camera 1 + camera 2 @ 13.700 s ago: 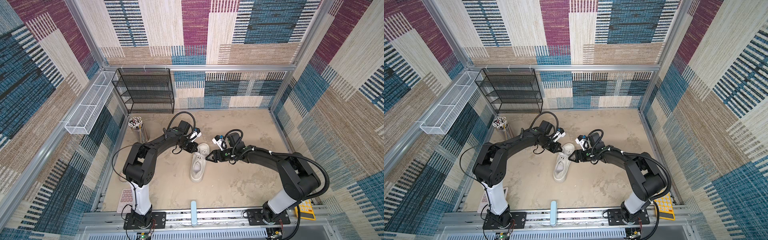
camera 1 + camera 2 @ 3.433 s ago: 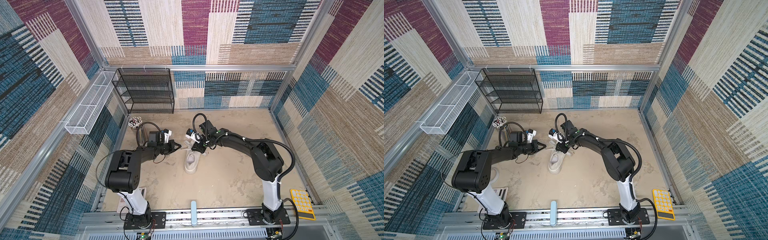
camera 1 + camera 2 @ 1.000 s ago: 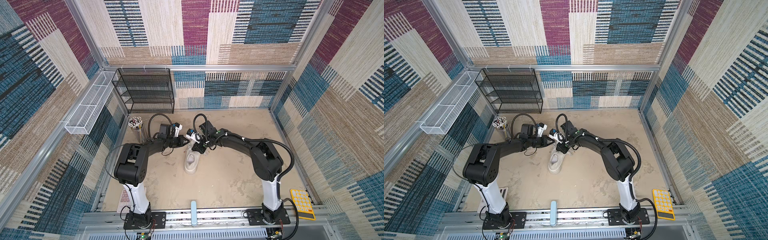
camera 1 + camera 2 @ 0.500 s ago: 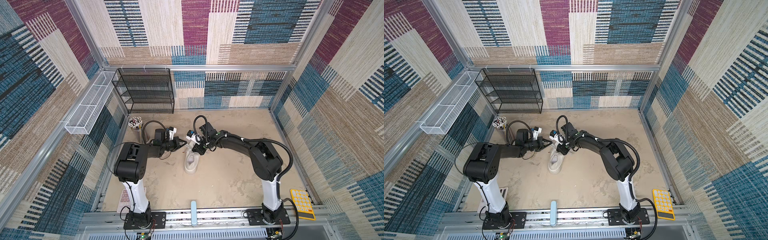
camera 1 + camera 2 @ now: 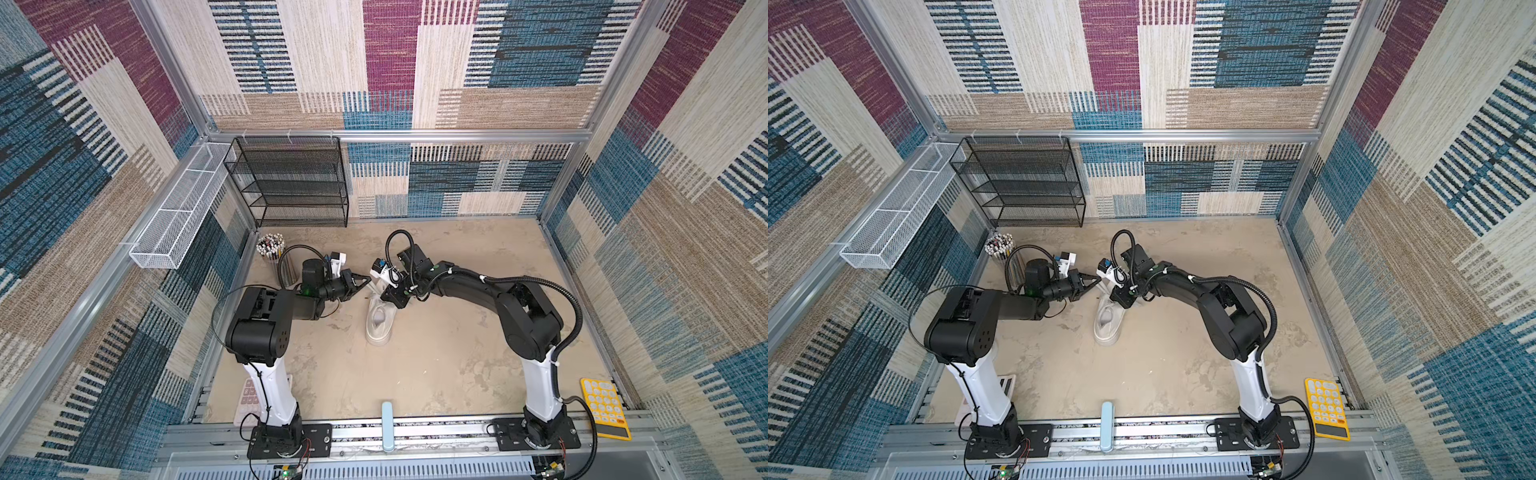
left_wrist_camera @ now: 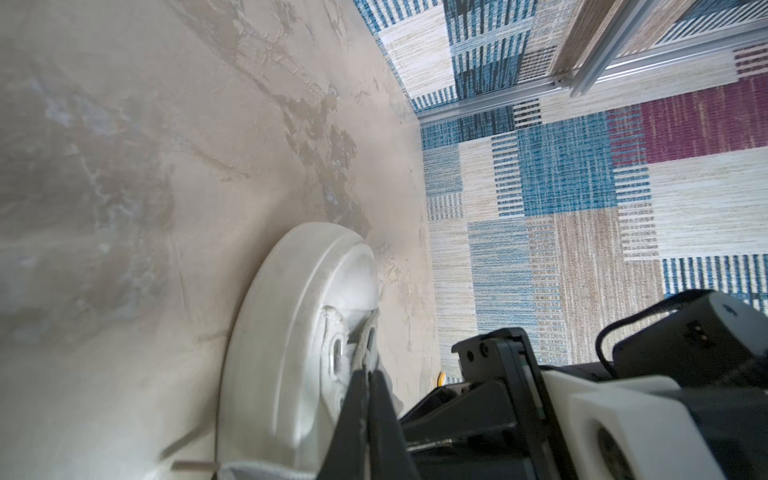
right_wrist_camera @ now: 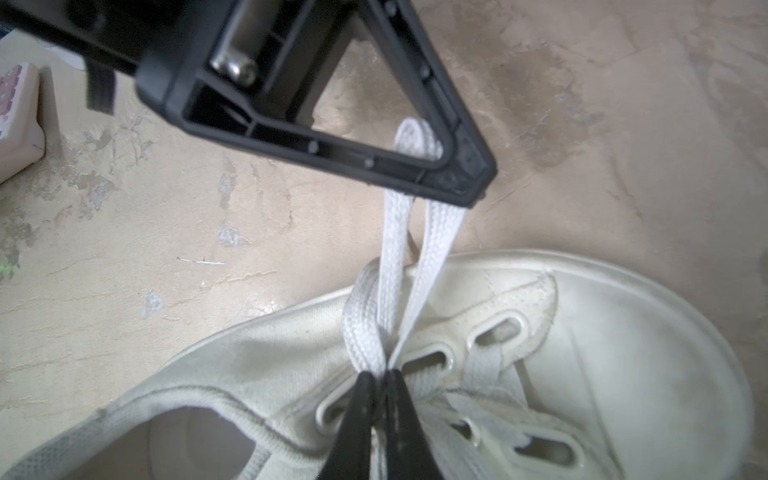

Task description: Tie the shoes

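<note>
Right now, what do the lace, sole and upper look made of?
The lace looks flat woven fabric, matte, its weave visible. The sole seems smooth rubber with slight sheen. The upper appears matte canvas or synthetic, finely textured; unclear which.

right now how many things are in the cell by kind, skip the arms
shoe: 1
calculators: 2
rack: 1
basket: 1
pen cup: 1
blue bar: 1
total: 7
</note>
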Controlling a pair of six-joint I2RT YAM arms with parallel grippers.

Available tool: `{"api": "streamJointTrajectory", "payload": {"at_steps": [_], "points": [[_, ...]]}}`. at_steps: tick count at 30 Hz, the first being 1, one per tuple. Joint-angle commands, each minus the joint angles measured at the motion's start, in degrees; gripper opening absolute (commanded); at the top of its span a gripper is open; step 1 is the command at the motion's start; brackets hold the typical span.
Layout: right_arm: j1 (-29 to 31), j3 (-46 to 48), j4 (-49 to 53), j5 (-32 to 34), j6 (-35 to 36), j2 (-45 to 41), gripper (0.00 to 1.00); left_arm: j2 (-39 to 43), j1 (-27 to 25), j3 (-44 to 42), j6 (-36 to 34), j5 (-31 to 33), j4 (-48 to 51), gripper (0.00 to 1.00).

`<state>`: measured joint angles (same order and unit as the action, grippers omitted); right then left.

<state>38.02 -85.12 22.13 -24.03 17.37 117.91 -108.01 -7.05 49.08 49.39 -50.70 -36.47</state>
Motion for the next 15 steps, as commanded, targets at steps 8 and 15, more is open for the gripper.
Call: {"api": "streamJointTrajectory", "payload": {"at_steps": [8, 15], "points": [[0.0, 0.2, 7.1, 1.4, -0.2, 1.1, 0.09, 5.4, -0.9, 6.9, -25.5, 9.6, 30.7, 0.00], [0.0, 1.6, 6.9, 1.5, -0.3, 0.8, 0.08, 4.3, -0.5, 2.6, -7.6, 3.6, 8.3, 0.00]]}}
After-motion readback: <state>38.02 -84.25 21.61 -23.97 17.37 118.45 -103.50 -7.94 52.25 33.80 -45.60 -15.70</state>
